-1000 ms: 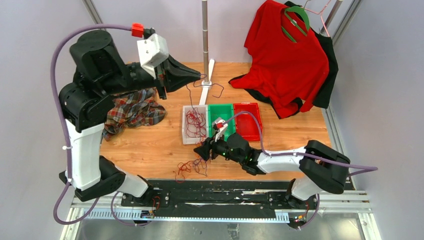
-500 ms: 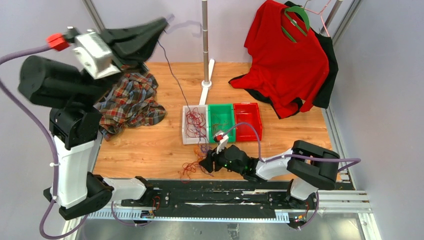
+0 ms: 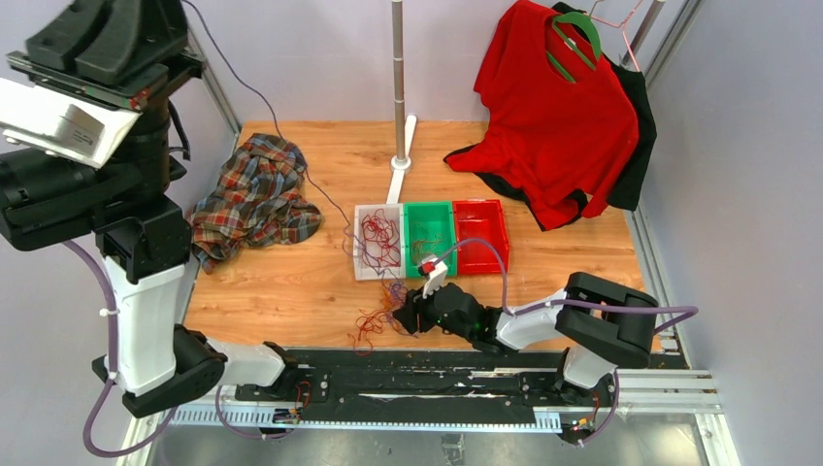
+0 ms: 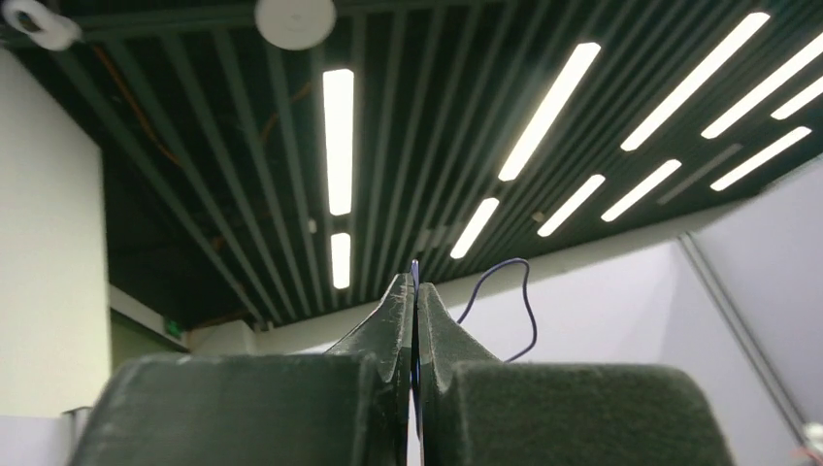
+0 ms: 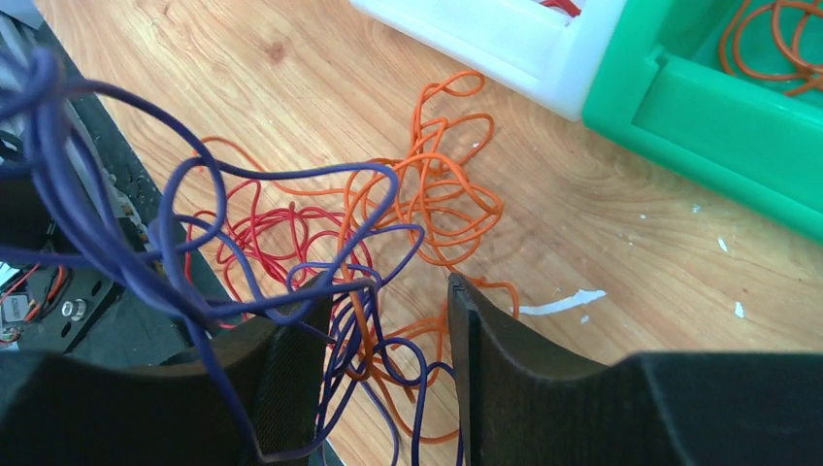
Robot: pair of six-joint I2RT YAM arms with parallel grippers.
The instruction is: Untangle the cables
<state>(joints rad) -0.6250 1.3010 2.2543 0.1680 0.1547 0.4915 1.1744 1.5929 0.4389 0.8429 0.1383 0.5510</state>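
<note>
Pinching a thin purple cable (image 4: 528, 301) at their very tips, the left gripper's (image 4: 414, 291) jaws are pressed flat together and aimed up at the ceiling lights. A short free end curls in a loop just right of the tips. In the top view that arm is raised high at the left. The cable leaves it as one nearly straight line, its long axis slanting down and to the right, past the plaid shirt (image 3: 254, 199) to the white bin (image 3: 359, 262).

The right gripper (image 5: 388, 291) sits low over the wooden table (image 5: 621, 223), jaws partly apart and clamped on nothing. Purple strands hang in the gap and drape over the finger (image 5: 281, 379) on the left of the wrist view, then run off beyond it in a thick bundle.

Straight ahead of these jaws lies the tangle. The orange loops (image 5: 456, 194) are nearest the tips and slightly right, and the red loops (image 5: 262, 233) are ahead and left. All lie flat, with no single direction. Farther ahead stand the white bin's corner and, to its right, the green bin (image 5: 718, 116) with an orange cord (image 5: 776, 39) coiled inside.

The top view shows red cables (image 3: 378, 233) heaped in the white bin. A red bin (image 3: 482, 243) touches the green one on its far side.
</note>
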